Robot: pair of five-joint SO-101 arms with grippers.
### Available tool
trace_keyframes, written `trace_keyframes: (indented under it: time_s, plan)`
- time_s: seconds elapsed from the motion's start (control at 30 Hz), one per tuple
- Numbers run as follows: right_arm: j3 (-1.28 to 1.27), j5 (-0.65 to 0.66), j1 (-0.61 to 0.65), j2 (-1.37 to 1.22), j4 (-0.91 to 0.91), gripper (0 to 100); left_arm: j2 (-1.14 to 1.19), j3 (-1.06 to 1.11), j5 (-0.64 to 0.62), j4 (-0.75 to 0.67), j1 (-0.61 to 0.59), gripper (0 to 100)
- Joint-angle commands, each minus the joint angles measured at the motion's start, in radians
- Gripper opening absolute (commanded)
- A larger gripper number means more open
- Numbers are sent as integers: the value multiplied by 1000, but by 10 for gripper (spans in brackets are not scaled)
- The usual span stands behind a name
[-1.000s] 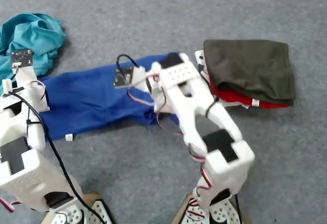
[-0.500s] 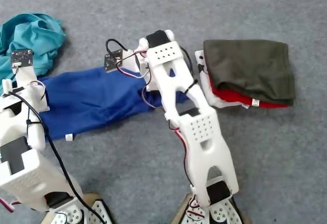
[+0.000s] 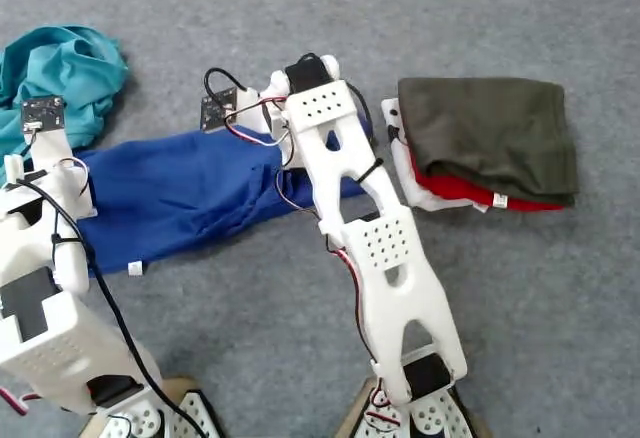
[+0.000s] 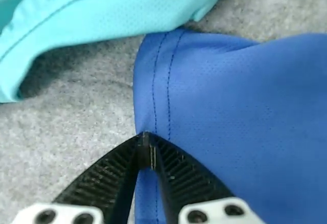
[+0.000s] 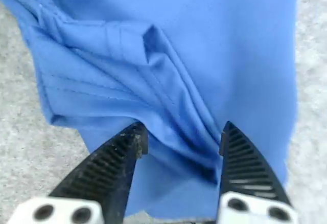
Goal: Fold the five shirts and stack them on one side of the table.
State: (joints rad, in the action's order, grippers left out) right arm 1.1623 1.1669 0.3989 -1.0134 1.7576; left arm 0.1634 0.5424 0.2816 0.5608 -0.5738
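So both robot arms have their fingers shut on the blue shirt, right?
Only the left fingers are shut on the blue shirt. The right fingers are open, straddling a fold of it, as the right wrist view shows.

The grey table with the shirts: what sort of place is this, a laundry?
Probably a robotics lab or workshop, not a laundry: the left arm and right arm, white plastic with bare wiring, stand at the felt-like table, over a blue shirt beside a folded stack.

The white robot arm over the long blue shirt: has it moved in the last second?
Yes. The right arm stretched toward the table's far edge, its wrist edging away from the folded olive-green shirt.
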Motion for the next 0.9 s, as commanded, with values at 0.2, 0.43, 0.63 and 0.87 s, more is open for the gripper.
trace_keyframes:
  time_s: [0.2,0.43,0.63,0.87]
  plan:
    - [42,-336,-40,285,9,243,3,-35,-5,-17,-8,29]
    - [-234,-456,-35,466,9,13,3,-35,-5,-17,-8,30]
    - [-714,-454,9,664,2,15,5,-35,-5,-17,-7,30]
    - [-1029,-459,29,704,-276,15,5,-35,-5,-17,-7,30]
